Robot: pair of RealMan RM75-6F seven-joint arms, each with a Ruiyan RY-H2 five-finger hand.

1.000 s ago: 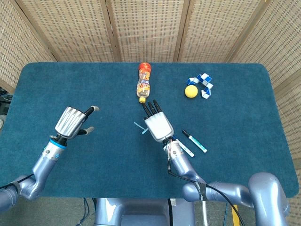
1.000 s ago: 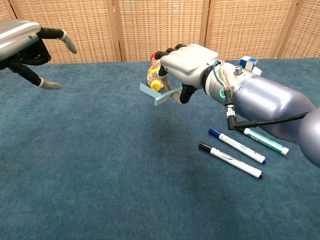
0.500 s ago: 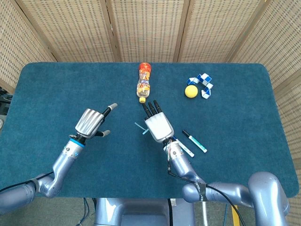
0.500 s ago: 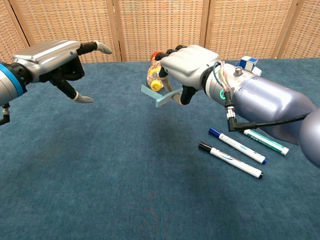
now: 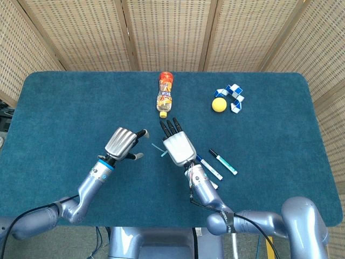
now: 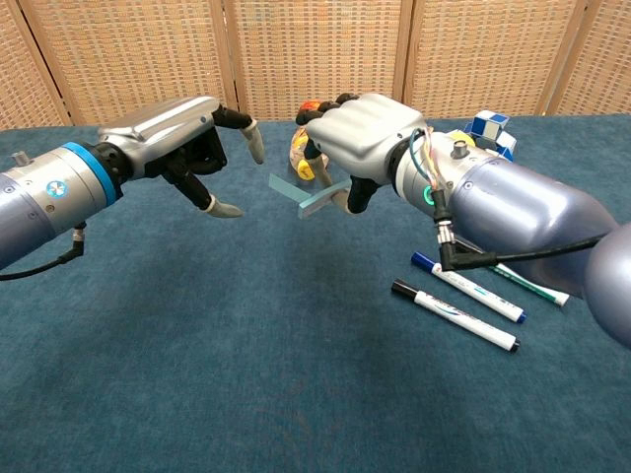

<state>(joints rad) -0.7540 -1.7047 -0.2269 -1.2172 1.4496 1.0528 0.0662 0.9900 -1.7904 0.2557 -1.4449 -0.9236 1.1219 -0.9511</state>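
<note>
Fingers [image 6: 340, 192] of the right hand [image 6: 360, 133] are clamped on a pale blue strip [image 6: 314, 197], which sticks out leftward below the palm, clear of the tabletop [image 6: 197, 345]. The left hand [image 6: 182, 133] is just to the left, holding nothing, its fingers [image 6: 222, 209] spread apart, one tip above and one below the level of the strip's free end, near it but not touching.

This looks like a hand-to-hand pass caught just short of the take: the giver has the strip offered, the receiver is lined up. The next move would call for the left fingers to close the small gap and pinch the free end above and below, firmly, before the right fingers let go; the strip is thin, so a loose pinch could drop it.

The chest view shows what matters most here: the strip's height off the tabletop, the gap between it and the left fingertips, and the right fingers curled under it. In the head view the right hand [image 5: 178, 148] covers most of the strip [image 5: 159, 148]. That view instead shows the layout beyond the fingers: a bottle [image 5: 164, 96] lying just past the right fingertips, a ball [image 5: 218, 104] and a blue-white puzzle [image 5: 233, 96] farther right, and markers [image 5: 222, 161] beside the right wrist.
</note>
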